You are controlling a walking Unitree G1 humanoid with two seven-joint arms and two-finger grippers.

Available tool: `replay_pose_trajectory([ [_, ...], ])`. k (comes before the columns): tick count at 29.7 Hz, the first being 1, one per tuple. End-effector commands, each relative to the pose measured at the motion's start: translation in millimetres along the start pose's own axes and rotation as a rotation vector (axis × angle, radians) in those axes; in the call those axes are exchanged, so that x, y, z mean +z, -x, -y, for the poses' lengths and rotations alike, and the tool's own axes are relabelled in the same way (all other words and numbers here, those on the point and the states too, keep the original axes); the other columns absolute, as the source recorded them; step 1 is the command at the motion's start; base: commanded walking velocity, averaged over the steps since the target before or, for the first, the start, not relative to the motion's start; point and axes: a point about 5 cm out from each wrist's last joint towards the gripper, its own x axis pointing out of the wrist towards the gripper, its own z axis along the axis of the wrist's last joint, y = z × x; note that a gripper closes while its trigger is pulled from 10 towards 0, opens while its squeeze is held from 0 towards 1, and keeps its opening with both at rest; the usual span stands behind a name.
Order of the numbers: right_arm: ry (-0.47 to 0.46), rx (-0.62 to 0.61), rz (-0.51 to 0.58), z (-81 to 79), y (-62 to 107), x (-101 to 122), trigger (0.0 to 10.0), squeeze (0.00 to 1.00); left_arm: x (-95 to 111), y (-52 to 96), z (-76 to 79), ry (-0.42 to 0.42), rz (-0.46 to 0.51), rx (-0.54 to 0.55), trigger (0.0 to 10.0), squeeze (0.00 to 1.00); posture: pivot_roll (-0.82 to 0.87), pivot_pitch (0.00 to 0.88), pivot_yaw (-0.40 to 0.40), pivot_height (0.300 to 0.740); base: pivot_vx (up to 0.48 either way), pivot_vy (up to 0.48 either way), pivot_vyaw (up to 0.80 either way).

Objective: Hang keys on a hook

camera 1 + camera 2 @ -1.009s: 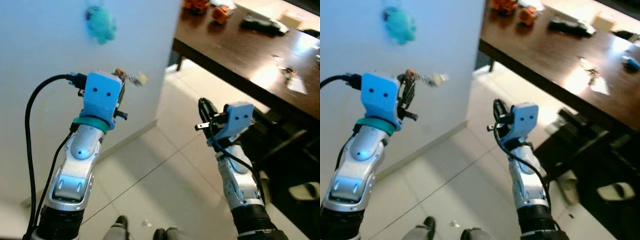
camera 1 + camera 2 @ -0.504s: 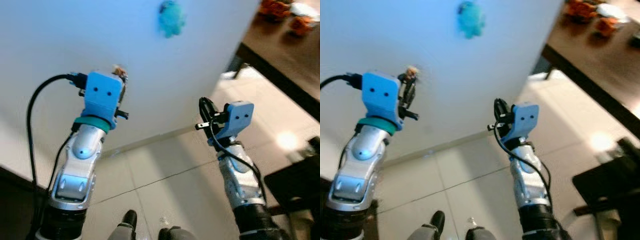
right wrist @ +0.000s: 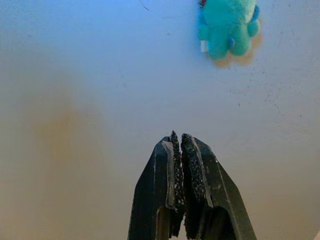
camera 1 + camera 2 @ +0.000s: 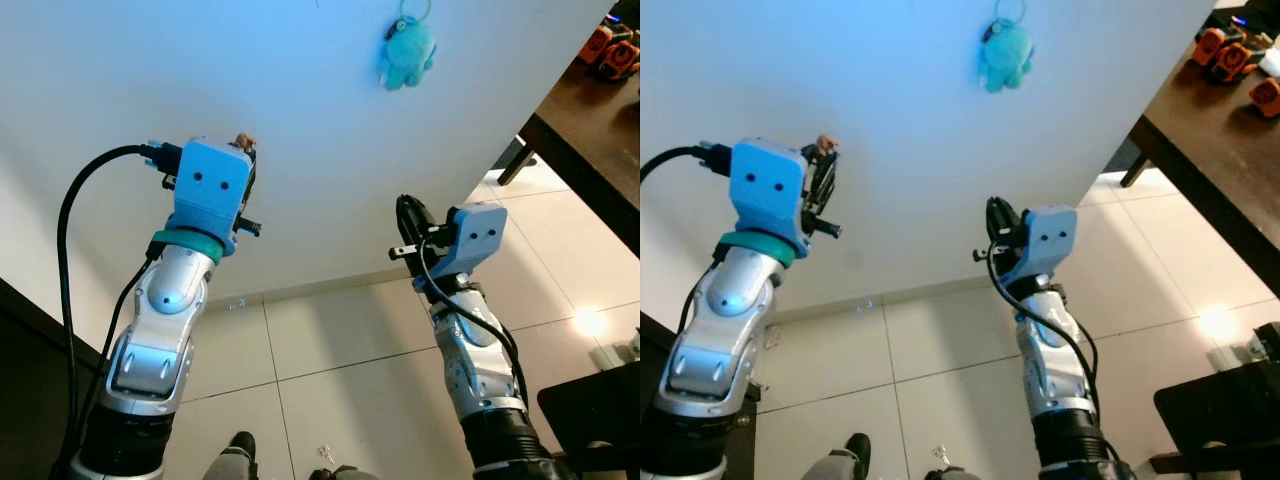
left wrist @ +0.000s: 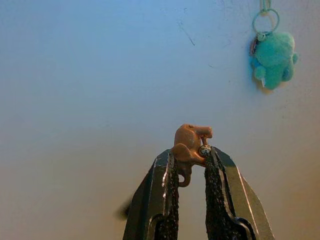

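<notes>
Nearest, at the bottom edge of the head views, pale tiled floor (image 4: pixel 330 350) and a person's feet (image 4: pixel 238 447). Above that, two silver arms raised side by side toward a white wall (image 4: pixel 150 80). Left gripper (image 5: pixel 189 156) clamped on a small brown elephant-shaped key charm (image 5: pixel 189 145), pinched at the very fingertips with head and trunk poking above the pads; any keys hanging from the charm hidden behind the blue wrist housing, so no telling how they dangle. Right gripper (image 3: pixel 180 145) pressed fully together on nothing, held idle near the middle of the scene. Farther off, high on the wall and up and to the right of the held charm, a turquoise plush toy (image 4: pixel 406 55) hanging by a metal ring (image 5: pixel 263 20) from what looks like the hook, the hook itself too small to make out. Off to the far right, the corner of a dark wooden table (image 4: pixel 1200 130) with orange objects (image 4: pixel 1225 55) on it. Progress, by judgement: pickup done and wall faced, charm well short of the hook; left to do, closing in, raising the left arm, looping the key ring over the hook beside the plush, then letting go.
</notes>
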Motion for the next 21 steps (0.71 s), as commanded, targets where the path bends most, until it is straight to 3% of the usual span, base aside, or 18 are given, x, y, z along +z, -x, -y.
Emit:
replay_pose_trajectory([
  [1, 0.002, -0.021, -0.022, 5.2, 6.3, -5.6, 10.0, 0.0, 0.0, 0.6, 4.4, -0.005, 0.008, -0.017, 10.0, 0.0, 0.0, 0.151, -0.018, 0.74, 0.27, 0.0, 0.0],
  [21, 0.011, -0.014, -0.026, 5.8, 5.8, -6.0, 10.0, 0.0, -1.6, 0.3, 5.0, -0.008, 0.013, -0.013, 10.0, 0.0, 0.0, 0.146, -0.025, 0.74, 0.437, 0.0, 0.0],
])
